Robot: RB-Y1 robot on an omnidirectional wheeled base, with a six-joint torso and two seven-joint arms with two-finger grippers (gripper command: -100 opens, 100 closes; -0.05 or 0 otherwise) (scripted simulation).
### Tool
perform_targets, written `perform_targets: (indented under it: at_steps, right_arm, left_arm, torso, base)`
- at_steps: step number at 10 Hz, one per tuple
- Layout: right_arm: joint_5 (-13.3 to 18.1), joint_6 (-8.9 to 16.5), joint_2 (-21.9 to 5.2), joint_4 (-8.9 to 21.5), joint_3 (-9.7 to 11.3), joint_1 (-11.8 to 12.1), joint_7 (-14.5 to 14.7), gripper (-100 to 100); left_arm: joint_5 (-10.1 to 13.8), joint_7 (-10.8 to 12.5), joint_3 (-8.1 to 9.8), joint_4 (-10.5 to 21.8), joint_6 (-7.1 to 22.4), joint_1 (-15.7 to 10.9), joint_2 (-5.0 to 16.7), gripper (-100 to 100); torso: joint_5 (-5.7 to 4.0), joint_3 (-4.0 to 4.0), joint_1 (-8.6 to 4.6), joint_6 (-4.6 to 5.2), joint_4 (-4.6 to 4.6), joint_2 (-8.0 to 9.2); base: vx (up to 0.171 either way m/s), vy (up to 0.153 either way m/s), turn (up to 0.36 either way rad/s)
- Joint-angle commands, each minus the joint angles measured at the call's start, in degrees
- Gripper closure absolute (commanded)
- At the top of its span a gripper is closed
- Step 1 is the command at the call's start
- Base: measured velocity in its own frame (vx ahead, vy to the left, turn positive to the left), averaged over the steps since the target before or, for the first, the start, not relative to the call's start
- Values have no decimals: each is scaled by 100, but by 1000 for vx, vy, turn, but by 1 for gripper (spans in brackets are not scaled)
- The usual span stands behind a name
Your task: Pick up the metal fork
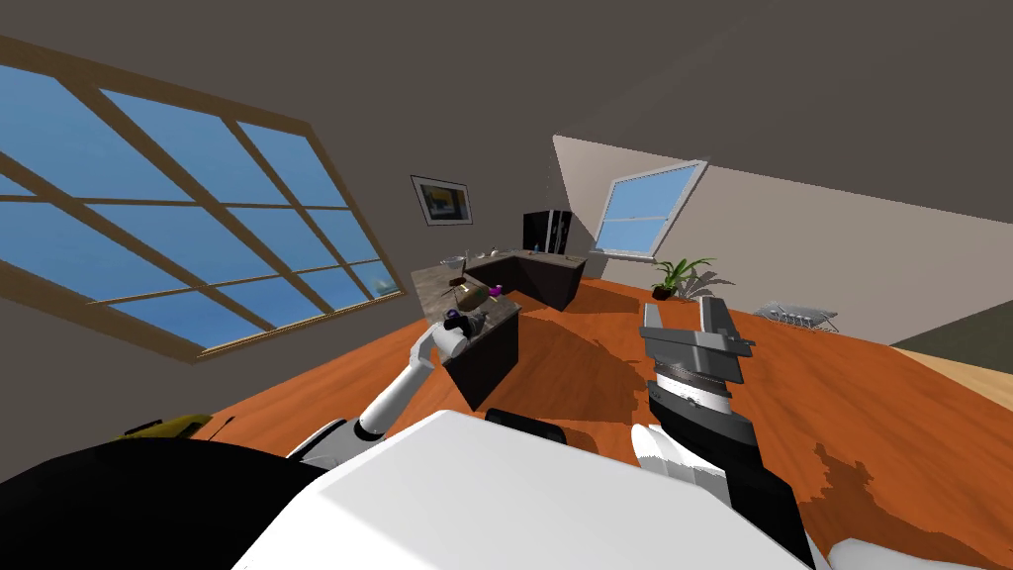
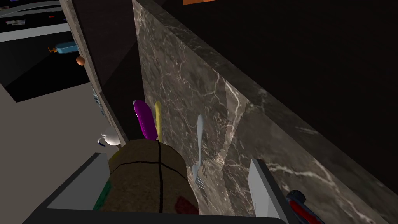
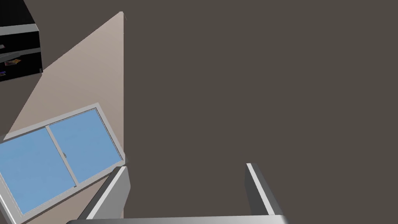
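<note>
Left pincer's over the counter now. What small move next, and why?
Probably shift the open left pincer sideways, away from the round brown loaf-like lump, before lowering: the slim silver metal fork lies flat on the dark veined marble counter between its fingers, but the lump crowds the gap beside it.

On my left wrist feed: a silver-grey fork (image 2: pixel 199 147) on a dark counter (image 2: pixel 241 116) veined white, beside a purple handle (image 2: pixel 143 118), a yellow handle (image 2: pixel 158 116) and a brown, black-lined block (image 2: pixel 147 179).

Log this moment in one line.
left gripper: open over marble counter | fork: lying on it, not gripped, beside brown object | right gripper: open, raised
</note>
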Motion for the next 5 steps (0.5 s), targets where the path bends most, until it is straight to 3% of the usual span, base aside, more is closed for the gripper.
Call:
perform_targets:
  at_steps: [1, 4, 5]
  right_arm:
    - [0, 0, 0, 0, 0, 0, 0, 0]
    - [0, 0, 0, 0, 0, 0, 0, 0]
    - [0, 0, 0, 0, 0, 0, 0, 0]
  left_arm:
    - [51, -37, -13, 64, 268, -51, 32, -100]
    - [398, -183, 7, 313, 750, -302, 265, -100]
    - [398, -183, 7, 313, 865, -302, 265, -100]
  torso:
    - [0, 0, 0, 0, 0, 0]
    - [0, -1, -1, -3, -1, -1]
    - [0, -3, 2, 0, -1, -4]
  base:
    - [28, 18, -70]
    - [37, 21, -110]
    - [37, 24, -63]
